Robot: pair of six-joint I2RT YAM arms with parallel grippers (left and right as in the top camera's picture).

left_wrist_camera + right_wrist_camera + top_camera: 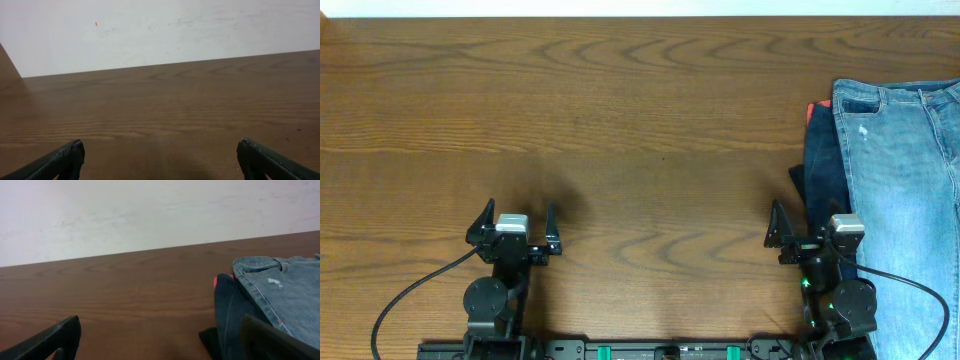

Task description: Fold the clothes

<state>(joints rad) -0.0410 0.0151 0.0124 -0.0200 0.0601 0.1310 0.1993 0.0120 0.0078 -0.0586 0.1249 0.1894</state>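
Observation:
Light-blue denim jeans (905, 170) lie on top of a pile at the table's right edge, waistband toward the far side. A dark navy garment (820, 165) shows under them along their left side, and a coral-red garment (809, 110) peeks out at the far left corner. The right wrist view shows the jeans (285, 290), the navy garment (230, 315) and a bit of the coral-red one (216, 281). My right gripper (807, 222) is open and empty, over the pile's left edge. My left gripper (516, 218) is open and empty over bare wood at the front left.
The wooden table (620, 130) stretches between the arms and to the far edge, where a white wall (150, 30) rises. Black cables run from both grippers toward the front edge.

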